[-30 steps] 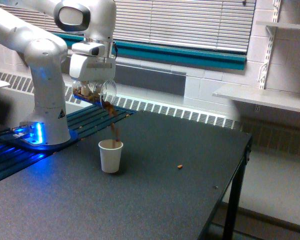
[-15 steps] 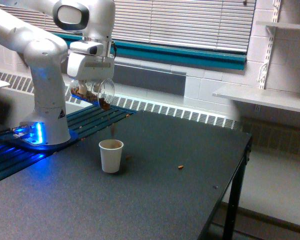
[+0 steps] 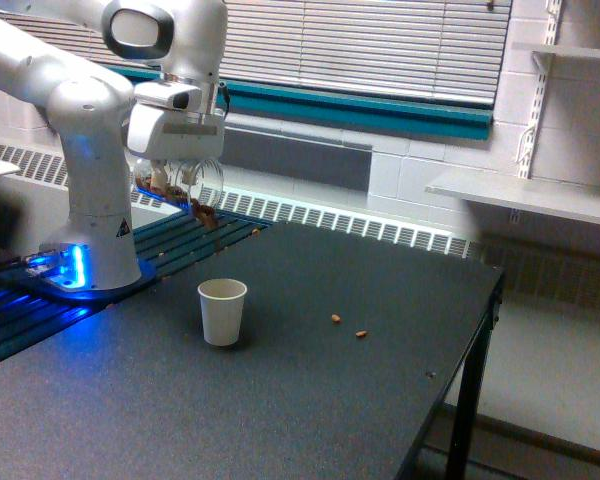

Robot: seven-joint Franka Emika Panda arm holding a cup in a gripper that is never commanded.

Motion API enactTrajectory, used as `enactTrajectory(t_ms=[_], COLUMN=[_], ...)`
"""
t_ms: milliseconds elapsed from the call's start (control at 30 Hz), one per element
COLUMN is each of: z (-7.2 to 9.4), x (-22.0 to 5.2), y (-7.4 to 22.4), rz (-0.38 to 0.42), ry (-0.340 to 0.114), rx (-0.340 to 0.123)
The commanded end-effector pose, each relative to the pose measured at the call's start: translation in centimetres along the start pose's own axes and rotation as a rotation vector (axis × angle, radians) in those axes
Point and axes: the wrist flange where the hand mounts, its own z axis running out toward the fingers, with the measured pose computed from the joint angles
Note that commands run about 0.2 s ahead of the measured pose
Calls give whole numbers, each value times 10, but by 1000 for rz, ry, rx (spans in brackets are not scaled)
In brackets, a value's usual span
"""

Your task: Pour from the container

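Since a second ago my arm has drifted toward the exterior view's left and the falling stream of brown pieces that ran down into the paper cup has stopped; a second loose piece now lies on the table, just left of the one that was already there. My gripper holds the container, the clear tumbler, clamped between its fingers, tilted with its wide mouth pointing to the right and downward. It hangs above the far left part of the dark table, higher than the paper cup and a little left of it. A few brown nut-like pieces remain inside, and a small clump sits right at the lip or is just dropping off; I cannot tell which. I judge the pour as mostly done: the paper cup stands upright, and I cannot see how full it is. What is left is the remainder in the tumbler, and from here any piece that falls would likely miss the cup.
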Motion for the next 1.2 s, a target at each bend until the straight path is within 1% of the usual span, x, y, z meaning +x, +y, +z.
enactTrajectory(t_ms=[33,333,633,767,1067,1200], z=[12,15,20,19,19,19], x=[-11,-10,-11,-9,-5,-3], y=[-1,0,0,0,-2,-3], rz=[-33,-49,-69,-76,-79,-81], ry=[-25,-30,-52,-62,-69,-82], rx=[-32,-43,-61,-63,-76,-84])
